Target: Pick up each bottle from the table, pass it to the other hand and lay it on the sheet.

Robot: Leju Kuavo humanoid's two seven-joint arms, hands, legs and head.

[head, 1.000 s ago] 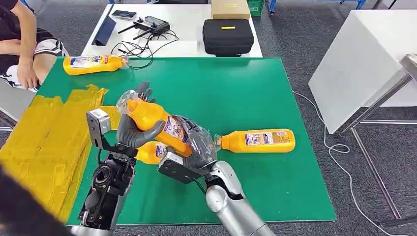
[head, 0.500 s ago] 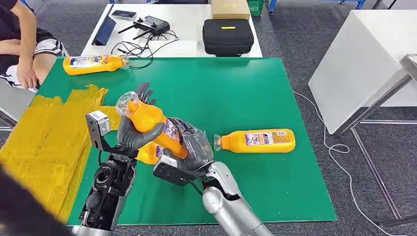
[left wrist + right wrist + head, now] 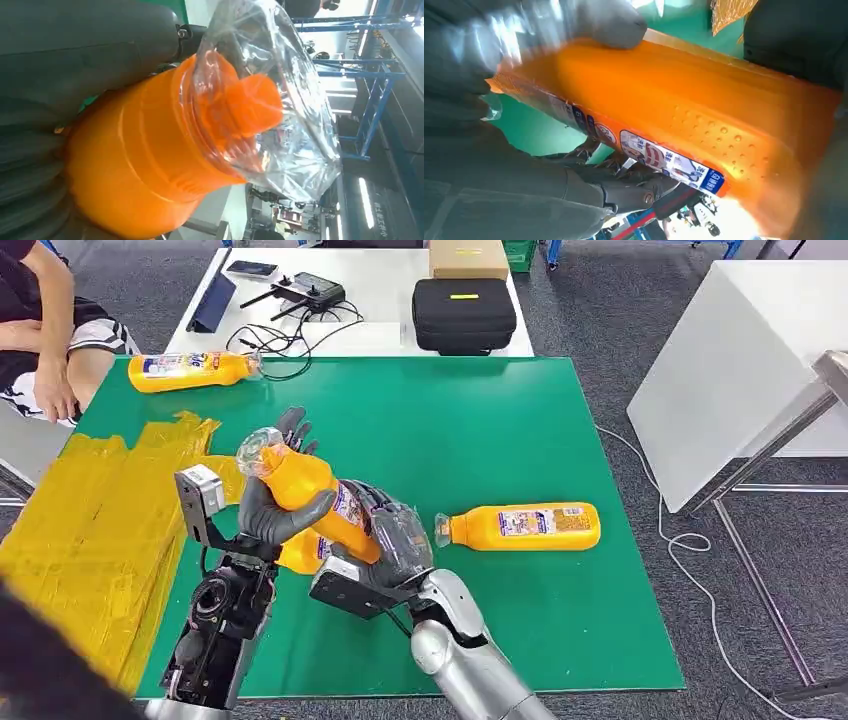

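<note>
Barely shifted since a half-second ago: held bottle (image 3: 310, 498) spans both hands above the tabletop (image 3: 480, 430), cap at 10 o'clock. Left hand (image 3: 272, 508) grips the neck end, right hand (image 3: 392, 540) the base (mid-handover). Yellow sheet (image 3: 90, 530) lies at 9 o'clock, nearer the left hand.

Head view: high, facing forward and down over green table (image 3: 480, 440). Both wrist views sit very close on the held bottle (image 3: 310, 495) (image 3: 150, 165) (image 3: 684, 130), shared by all three.
</note>
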